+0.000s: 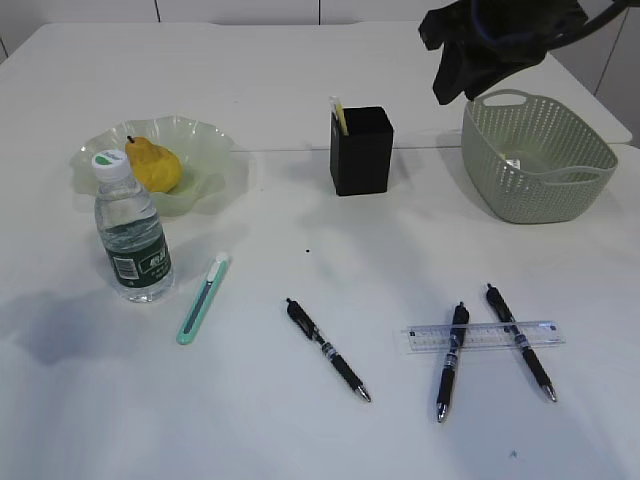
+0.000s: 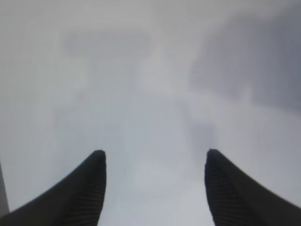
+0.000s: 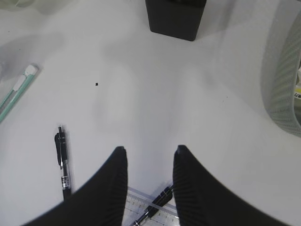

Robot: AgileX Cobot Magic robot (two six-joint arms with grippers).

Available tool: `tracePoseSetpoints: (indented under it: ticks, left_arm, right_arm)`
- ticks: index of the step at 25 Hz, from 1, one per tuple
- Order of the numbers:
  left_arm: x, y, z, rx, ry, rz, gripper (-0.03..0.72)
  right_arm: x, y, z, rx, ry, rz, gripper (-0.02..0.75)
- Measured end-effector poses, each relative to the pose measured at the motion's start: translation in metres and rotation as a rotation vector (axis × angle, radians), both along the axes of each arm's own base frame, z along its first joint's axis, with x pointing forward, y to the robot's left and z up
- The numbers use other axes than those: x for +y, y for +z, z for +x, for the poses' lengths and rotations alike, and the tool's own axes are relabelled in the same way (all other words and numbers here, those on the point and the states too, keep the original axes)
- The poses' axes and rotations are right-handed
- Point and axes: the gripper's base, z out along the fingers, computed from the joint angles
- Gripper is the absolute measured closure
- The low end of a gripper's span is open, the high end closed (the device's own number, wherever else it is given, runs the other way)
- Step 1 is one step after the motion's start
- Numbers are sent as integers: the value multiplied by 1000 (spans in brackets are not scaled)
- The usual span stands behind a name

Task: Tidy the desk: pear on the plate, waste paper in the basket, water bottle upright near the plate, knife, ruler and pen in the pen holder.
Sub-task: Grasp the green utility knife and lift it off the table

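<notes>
- yellow pear [image 1: 155,165] lies on the green plate [image 1: 215,145]; bottle [image 1: 132,235] stands upright just in front.
- black pen holder [image 1: 361,150] stands mid-desk [image 1: 300,80]; grey-green basket [image 1: 537,155] at right.
- clear ruler [image 1: 483,337] lies over two pens; a third pen [image 1: 328,350] and the knife [image 1: 203,298] lie apart.
- left gripper [image 2: 155,188]: spread, empty, over bare desk.
- right gripper [image 3: 149,181]: parted, empty, above the ruler.
</notes>
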Motion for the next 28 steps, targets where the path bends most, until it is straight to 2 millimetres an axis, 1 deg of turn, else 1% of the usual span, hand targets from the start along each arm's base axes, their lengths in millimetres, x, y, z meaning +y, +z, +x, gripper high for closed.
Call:
tracePoseSetpoints:
  ticks: [3,7,10,13,17,21,24,28]
  left_arm:
    - [-12,18,-10,-59,15,-79,221]
    - [-37,46,-28,-150,-40,-167,221]
    - [-56,60,-40,-127,-77,-191,221]
    - [-74,71,-45,-97,-126,-185,221]
    - [-94,93,-43,-150,-176,-232,221]
    - [-107,110,-35,-162,-153,-327,221]
    - [-117,116,-26,-154,-139,-377,221]
    - [-124,116,-16,-120,-117,-386,221]
  right_arm:
    - [0,0,0,0,0,0,485]
    - [0,0,0,0,0,0,485]
    - [0,0,0,4,0,-1,485]
    - [-1,-1,-1,10,1,-13,485]
    - [-2,-1,-1,18,2,-24,485]
    - [-2,-2,-3,34,4,-28,485]
    - [-2,-2,-4,42,5,-30,485]
    - [-2,-2,-4,51,1,-30,485]
